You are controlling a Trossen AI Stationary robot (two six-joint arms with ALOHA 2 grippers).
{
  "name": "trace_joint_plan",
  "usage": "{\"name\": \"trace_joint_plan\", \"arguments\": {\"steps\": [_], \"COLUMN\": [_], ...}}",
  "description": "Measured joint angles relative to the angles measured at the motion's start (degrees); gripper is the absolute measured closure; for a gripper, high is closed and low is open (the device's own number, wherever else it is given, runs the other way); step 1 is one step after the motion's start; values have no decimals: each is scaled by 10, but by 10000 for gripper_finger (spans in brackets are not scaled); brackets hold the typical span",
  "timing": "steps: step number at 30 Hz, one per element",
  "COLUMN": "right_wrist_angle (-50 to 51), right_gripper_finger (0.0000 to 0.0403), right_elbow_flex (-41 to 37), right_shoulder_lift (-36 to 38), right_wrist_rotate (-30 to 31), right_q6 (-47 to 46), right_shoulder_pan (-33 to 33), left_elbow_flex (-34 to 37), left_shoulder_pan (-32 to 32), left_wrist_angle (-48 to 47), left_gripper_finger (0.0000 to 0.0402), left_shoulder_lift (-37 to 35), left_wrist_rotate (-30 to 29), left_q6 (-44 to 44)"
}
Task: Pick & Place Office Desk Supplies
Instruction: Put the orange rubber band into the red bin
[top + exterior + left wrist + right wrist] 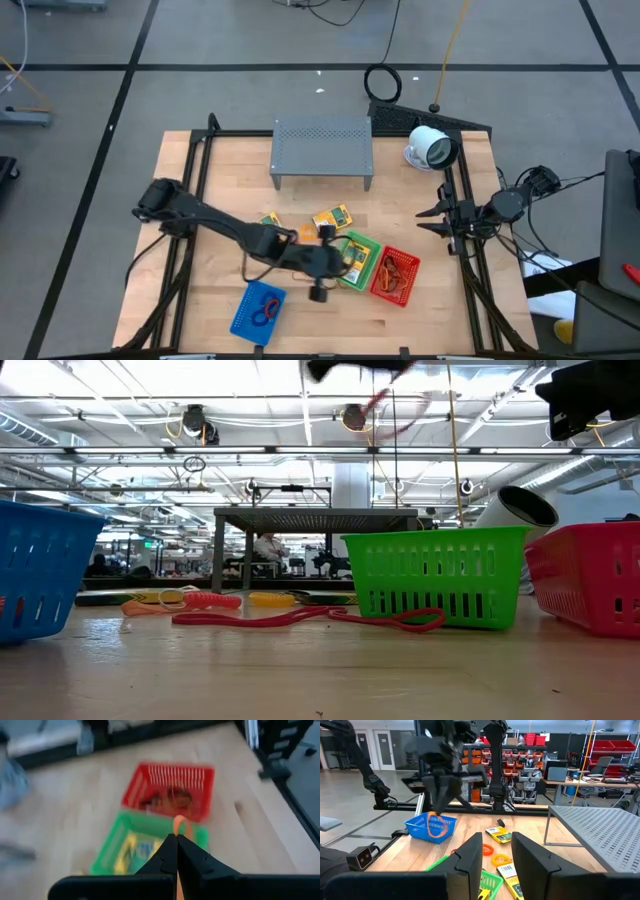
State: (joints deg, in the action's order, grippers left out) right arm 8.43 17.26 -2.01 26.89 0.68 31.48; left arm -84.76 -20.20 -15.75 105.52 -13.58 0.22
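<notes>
Left gripper [176, 838] hanging over the green basket [357, 262], fingers pinched tight on a thin orange rubber band [178, 825] dangling from the tips. Yellow packets [132, 855] lying inside the green basket; red basket [394, 274] just beyond, touching it, holding more bands. Blue basket [258, 309] sitting apart, near the front edge. Right gripper [496, 851] waiting at the table's right side, fingers parted and holding nothing.

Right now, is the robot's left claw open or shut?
Shut. The left gripper has its two dark fingers pressed together, pinching an orange rubber band above the green basket.
</notes>
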Motion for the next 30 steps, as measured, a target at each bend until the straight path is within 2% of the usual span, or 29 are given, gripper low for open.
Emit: {"name": "trace_joint_plan", "arguments": {"steps": [3, 8, 14, 21, 30], "right_wrist_angle": [0, 0, 0, 0, 0], "right_gripper_finger": [307, 309, 306, 309, 309], "right_elbow_flex": [0, 0, 0, 0, 0], "right_shoulder_lift": [0, 0, 0, 0, 0], "right_wrist_rotate": [0, 0, 0, 0, 0], "right_q6": [0, 0, 0, 0, 0], "right_shoulder_pan": [0, 0, 0, 0, 0], "left_elbow_flex": [-65, -184, -286, -302, -302], "left_shoulder_pan": [9, 23, 33, 56, 80], "left_wrist_angle": [17, 58, 55, 87, 103], "left_gripper_finger": [400, 399, 399, 400, 398], "left_shoulder_lift": [54, 147, 240, 295, 328], "left_wrist_rotate": [9, 74, 89, 96, 79], "left_q6": [41, 76, 84, 52, 36]}}
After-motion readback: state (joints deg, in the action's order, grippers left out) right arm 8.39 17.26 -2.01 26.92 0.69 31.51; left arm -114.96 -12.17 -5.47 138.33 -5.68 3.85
